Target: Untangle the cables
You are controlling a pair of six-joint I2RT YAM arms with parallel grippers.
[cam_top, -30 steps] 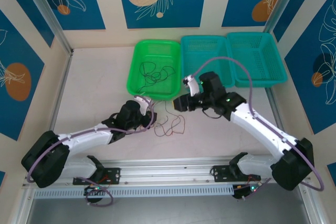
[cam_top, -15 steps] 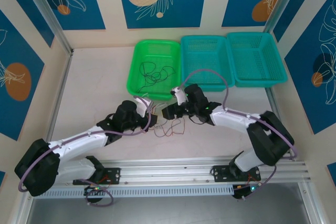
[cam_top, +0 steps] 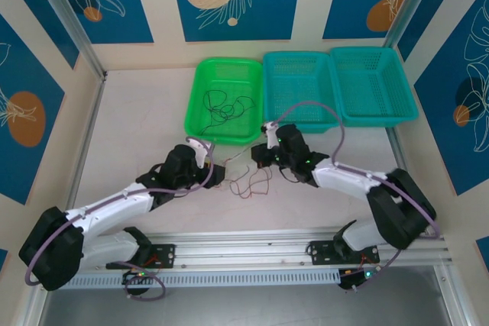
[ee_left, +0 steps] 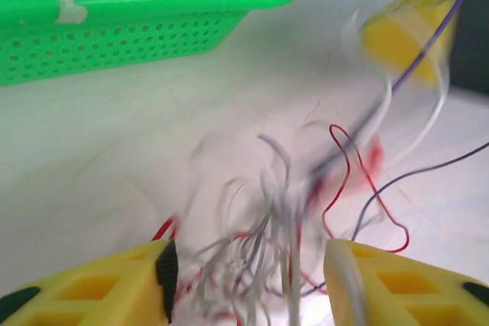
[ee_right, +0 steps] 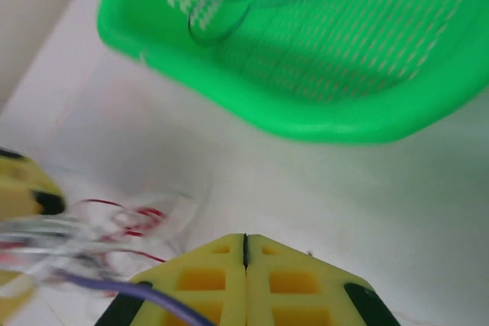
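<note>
**Desk:** How far along is the untangling being judged?

**Photographer:** Partway, at best. A few dark cables (cam_top: 225, 107) are being kept in the green basket (cam_top: 228, 61). A knot of red, pale and dark strands (cam_top: 250, 181) is being left on the bench (cam_top: 137, 120), just in front of the basket and between the two arms. That knot is being counted as the work outstanding.

**Desk:** And the claws?

**Photographer:** The left claw (ee_left: 248, 265) is being held wide open, low over the bench. Blurred pale and red strands are being straddled by its fingers (ee_left: 107, 288), and nothing appears to be gripped. The right claw (ee_right: 244, 253) is being held fully closed, finger pressed against finger. A thin violet strand is being trailed across beneath it, but whether it is being pinched cannot be told.
</note>
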